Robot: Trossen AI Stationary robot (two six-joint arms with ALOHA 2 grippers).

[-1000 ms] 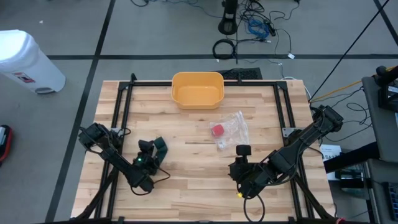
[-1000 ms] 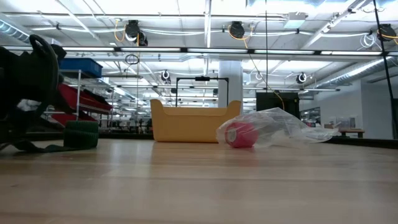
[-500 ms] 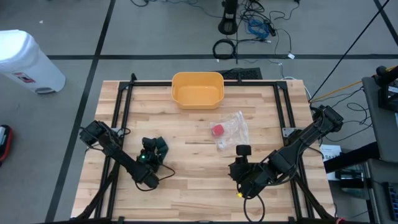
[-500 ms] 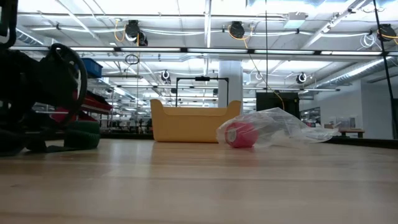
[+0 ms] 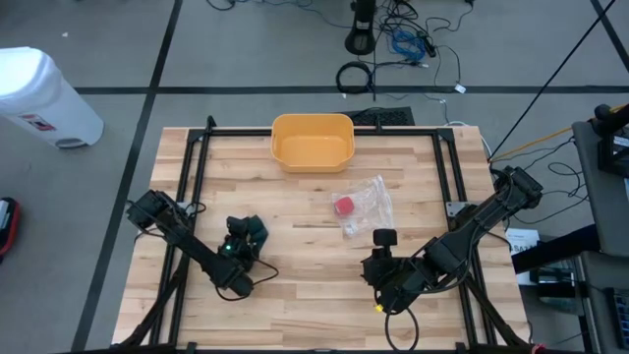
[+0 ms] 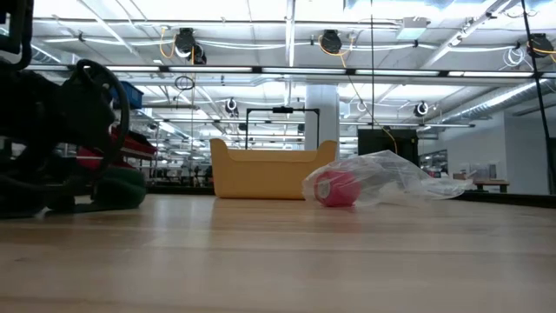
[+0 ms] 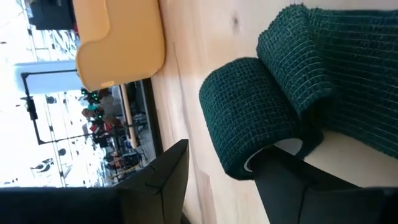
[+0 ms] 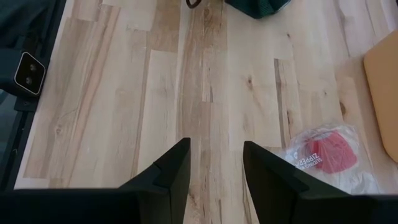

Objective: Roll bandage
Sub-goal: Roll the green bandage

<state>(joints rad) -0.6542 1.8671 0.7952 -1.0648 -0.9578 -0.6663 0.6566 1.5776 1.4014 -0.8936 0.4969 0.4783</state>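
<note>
A dark green bandage [image 5: 253, 234] lies on the table's near left part, one end wound into a roll [image 7: 252, 127] that lies on its side, the loose tail [image 7: 354, 68] spread flat beside it. My left gripper [image 5: 240, 243] is open and low at the roll. One finger [image 7: 155, 183] stands off the roll's side, the other [image 7: 305, 186] at its open core end. In the low view [image 6: 122, 184] the roll shows right beside the arm. My right gripper [image 5: 381, 240] is open and empty near the table's front middle [image 8: 214, 180]. My left gripper comes at the roll low and nearly level from the table's near left. One finger is at the roll's open core end [image 7: 277, 149]. I cannot tell whether it touches. The other finger is apart from the roll. The roll lies on the table.
A yellow bin [image 5: 312, 141] stands at the far middle edge. A clear plastic bag with a red roll [image 5: 344, 206] lies right of centre, between the bin and my right gripper. Bare wood lies between the two grippers.
My left gripper has moved a little toward the table's right edge, staying low, closing in on the green roll, which now shows partly behind the arm in the low view.
</note>
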